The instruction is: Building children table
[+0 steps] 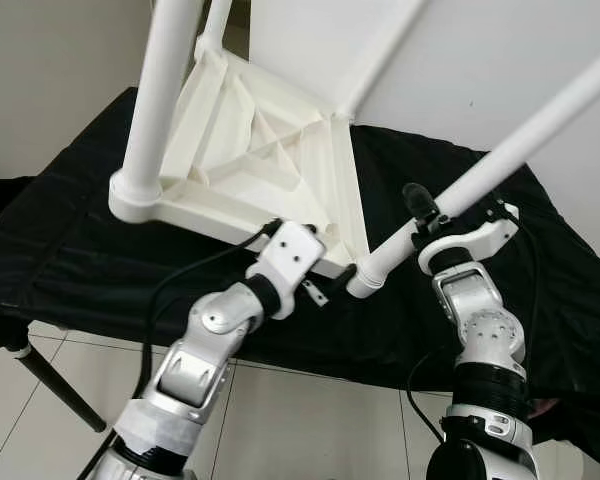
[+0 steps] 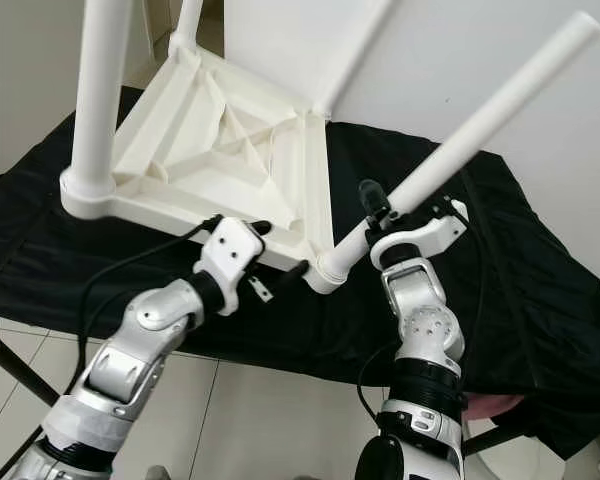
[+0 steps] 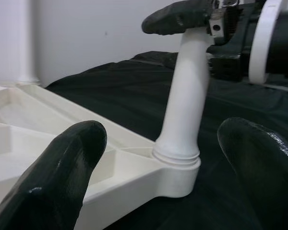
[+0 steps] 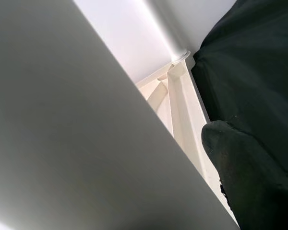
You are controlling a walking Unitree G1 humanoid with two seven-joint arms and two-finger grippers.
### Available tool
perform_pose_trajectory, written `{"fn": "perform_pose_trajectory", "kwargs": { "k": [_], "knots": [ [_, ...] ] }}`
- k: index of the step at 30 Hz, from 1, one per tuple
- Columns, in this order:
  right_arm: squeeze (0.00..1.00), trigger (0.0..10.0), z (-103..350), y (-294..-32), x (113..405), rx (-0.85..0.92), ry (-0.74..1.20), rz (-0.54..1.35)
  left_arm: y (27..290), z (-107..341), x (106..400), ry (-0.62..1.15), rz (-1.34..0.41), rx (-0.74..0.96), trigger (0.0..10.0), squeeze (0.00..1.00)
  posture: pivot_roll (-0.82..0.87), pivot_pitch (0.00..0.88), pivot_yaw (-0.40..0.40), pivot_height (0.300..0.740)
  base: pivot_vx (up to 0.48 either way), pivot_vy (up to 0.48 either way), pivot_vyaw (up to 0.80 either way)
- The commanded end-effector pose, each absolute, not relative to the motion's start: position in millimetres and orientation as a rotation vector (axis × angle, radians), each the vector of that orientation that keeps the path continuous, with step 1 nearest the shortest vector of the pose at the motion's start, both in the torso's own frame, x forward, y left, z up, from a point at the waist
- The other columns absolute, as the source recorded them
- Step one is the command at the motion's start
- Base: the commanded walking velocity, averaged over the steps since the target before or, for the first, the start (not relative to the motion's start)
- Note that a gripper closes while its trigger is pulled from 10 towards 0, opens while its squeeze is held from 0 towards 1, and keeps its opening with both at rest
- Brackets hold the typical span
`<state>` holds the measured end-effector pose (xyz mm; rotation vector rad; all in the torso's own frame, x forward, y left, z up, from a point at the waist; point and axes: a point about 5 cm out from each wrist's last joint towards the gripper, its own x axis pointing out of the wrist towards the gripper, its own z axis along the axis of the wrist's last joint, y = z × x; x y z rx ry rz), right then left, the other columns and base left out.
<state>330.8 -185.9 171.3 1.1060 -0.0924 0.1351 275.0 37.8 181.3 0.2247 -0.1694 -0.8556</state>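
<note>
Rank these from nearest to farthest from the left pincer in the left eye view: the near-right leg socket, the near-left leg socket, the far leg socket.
From the left pincer:
1. Near-right leg socket, just beside it.
2. Near-left leg socket, leftward along the tabletop edge.
3. Far leg socket, at the top, farthest back.

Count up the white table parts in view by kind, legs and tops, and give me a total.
Legs: 4, including near left leg and the leg in the right gripper
Tabletops: 1, upside-down tabletop
Total: 5
</note>
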Motion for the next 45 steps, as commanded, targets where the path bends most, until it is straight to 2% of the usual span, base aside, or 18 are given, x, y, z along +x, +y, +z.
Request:
{"fn": "perform_pose_trajectory", "kwargs": {
  "k": [1,3,6,7,9,12,14,18,25,27,29,33,34,35,40,42,45],
  "knots": [
    [0.0,10.0,151,-183,331,1.383,-0.062,0.157,29,186,271,-0.177,-0.899,0.238,10.0,0.0,-0.01,0.0,-0.066,0.74,0.0,0.0,0.0],
    [0.0,10.0,138,-191,329,1.494,-0.071,0.121,23,189,268,-0.183,-0.915,0.235,10.0,0.0,0.0,0.0,-0.065,0.74,0.0,0.0,0.0],
    [0.0,10.0,126,-195,327,1.529,-0.065,0.093,18,192,266,-0.192,-0.928,0.235,10.0,0.0,0.0,0.0,-0.064,0.74,0.0,0.0,0.0],
    [0.0,10.0,107,-199,325,1.592,-0.047,0.05,12,195,264,-0.205,-0.945,0.241,10.0,0.0,0.0,0.0,-0.065,0.74,0.0,0.0,0.0],
    [0.0,10.0,97,-198,323,1.624,-0.036,0.033,9,196,263,-0.206,-0.952,0.238,10.0,0.0,0.0,0.0,-0.064,0.74,0.0,0.0,0.0],
    [0.0,10.0,88,-195,322,1.619,-0.009,0.029,8,197,262,-0.204,-0.953,0.233,10.0,0.0,0.0,0.0,-0.064,0.74,0.0,0.0,0.0],
    [0.0,10.0,84,-178,326,1.56,0.047,0.071,4,198,259,-0.203,-0.964,0.233,10.0,0.0,0.01,0.0,-0.063,0.74,0.0,0.0,0.0],
    [0.0,10.0,86,-168,330,1.561,0.06,0.113,3,198,258,-0.203,-0.968,0.238,10.0,0.0,0.02,0.0,-0.066,0.74,0.0,0.0,0.0],
    [0.0,10.0,81,-165,330,1.564,0.059,0.144,7,198,259,-0.195,-0.939,0.243,10.0,0.0,0.03,0.0,-0.071,0.74,0.0,0.0,0.0],
    [0.0,10.0,73,-174,327,1.625,0.041,0.089,11,196,261,-0.184,-0.922,0.251,10.0,0.0,0.04,0.0,-0.073,0.74,0.0,0.0,0.0],
    [0.0,10.0,62,-193,319,1.762,-0.035,-0.006,18,193,263,-0.17,-0.898,0.268,10.0,0.0,0.04,0.0,-0.068,0.74,0.0,0.0,0.0],
    [0.0,10.0,59,-199,316,1.813,-0.068,-0.029,21,192,264,-0.166,-0.889,0.273,10.0,0.0,0.05,0.0,-0.065,0.74,0.0,0.0,0.0],
    [0.0,10.0,62,-207,310,1.924,-0.212,0.008,24,190,263,-0.151,-0.894,0.283,10.0,0.0,0.05,0.0,-0.039,0.74,0.0,0.0,0.0],
    [0.0,10.0,62,-207,308,1.935,-0.248,0.021,26,189,263,-0.144,-0.899,0.288,10.0,0.0,0.04,0.0,-0.033,0.74,0.0,0.0,0.0],
    [0.0,10.0,61,-204,307,1.943,-0.263,0.035,26,187,262,-0.135,-0.908,0.291,10.0,0.0,0.05,0.0,-0.026,0.74,0.0,0.0,0.0],
    [0.0,10.0,61,-195,306,1.857,-0.221,0.063,26,187,261,-0.129,-0.915,0.29,10.0,0.0,0.04,0.0,-0.02,0.74,0.0,0.0,0.0],
    [0.0,10.0,60,-194,304,1.837,-0.225,0.063,26,186,261,-0.125,-0.917,0.291,10.0,0.0,0.04,0.0,-0.018,0.74,0.0,0.0,0.0]
  ]
}}
